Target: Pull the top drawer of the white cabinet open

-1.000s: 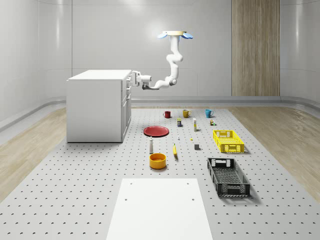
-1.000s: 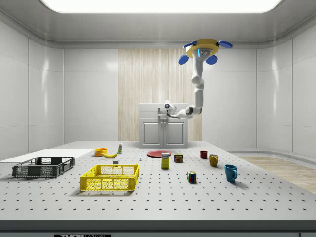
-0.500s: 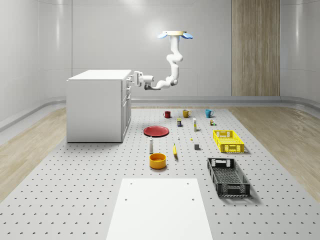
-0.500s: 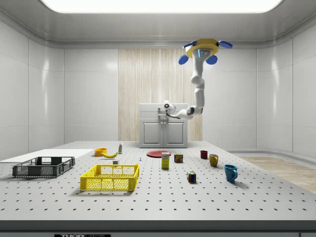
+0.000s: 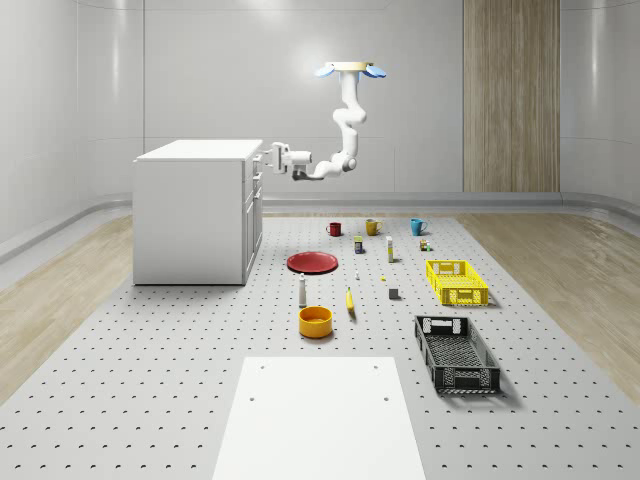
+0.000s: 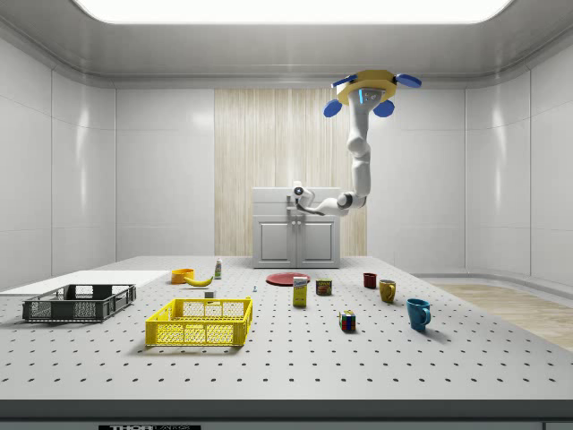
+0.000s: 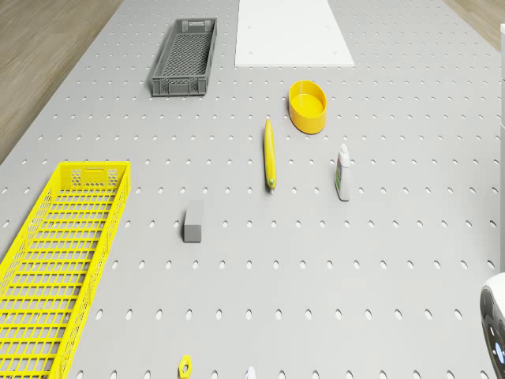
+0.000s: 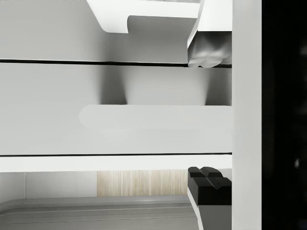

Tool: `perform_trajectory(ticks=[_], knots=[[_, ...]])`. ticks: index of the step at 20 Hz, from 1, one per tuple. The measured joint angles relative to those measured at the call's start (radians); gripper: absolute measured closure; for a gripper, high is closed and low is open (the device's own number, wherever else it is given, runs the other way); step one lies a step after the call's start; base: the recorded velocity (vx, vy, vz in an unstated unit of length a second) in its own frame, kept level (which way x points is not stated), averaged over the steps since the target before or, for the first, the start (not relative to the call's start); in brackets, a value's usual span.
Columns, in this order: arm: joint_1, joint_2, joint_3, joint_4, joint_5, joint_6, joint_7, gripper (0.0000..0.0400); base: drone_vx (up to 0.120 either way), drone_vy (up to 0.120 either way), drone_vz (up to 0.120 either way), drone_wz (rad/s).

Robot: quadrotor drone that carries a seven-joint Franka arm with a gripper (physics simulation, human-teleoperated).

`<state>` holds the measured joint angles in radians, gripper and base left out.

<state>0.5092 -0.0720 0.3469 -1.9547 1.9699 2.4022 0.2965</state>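
The white cabinet stands at the whole-scene view's left, and its top drawer's front looks flush and closed. In the wrist view the drawer's pale bar handle lies in the gap between a light finger and a dark finger, touching neither. My gripper is open at the top of the cabinet's front. The drone hovers high over the table, off the cabinet's front side, with the arm reaching down to it.
On the pegboard table are a red plate, three mugs, a yellow bowl, a banana, a bottle, a grey block, a yellow crate, a black crate and a white board.
The forearm and wrist have drawn back a little from the cabinet, keeping the gripper at the top of the cabinet's front. The drone has held its place.
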Motion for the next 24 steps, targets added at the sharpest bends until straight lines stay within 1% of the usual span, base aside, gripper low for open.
perform_trajectory(ticks=[8, 24], knots=[[-0.034, -0.001, 0.030, -0.001, -0.002, -0.007, 0.002, 0.0095, 0.000, 0.000, 0.000, 0.000], [-0.045, 0.001, 0.056, 0.000, -0.003, -0.011, 0.003, 0.0095, 0.000, 0.000, 0.000, 0.000]])
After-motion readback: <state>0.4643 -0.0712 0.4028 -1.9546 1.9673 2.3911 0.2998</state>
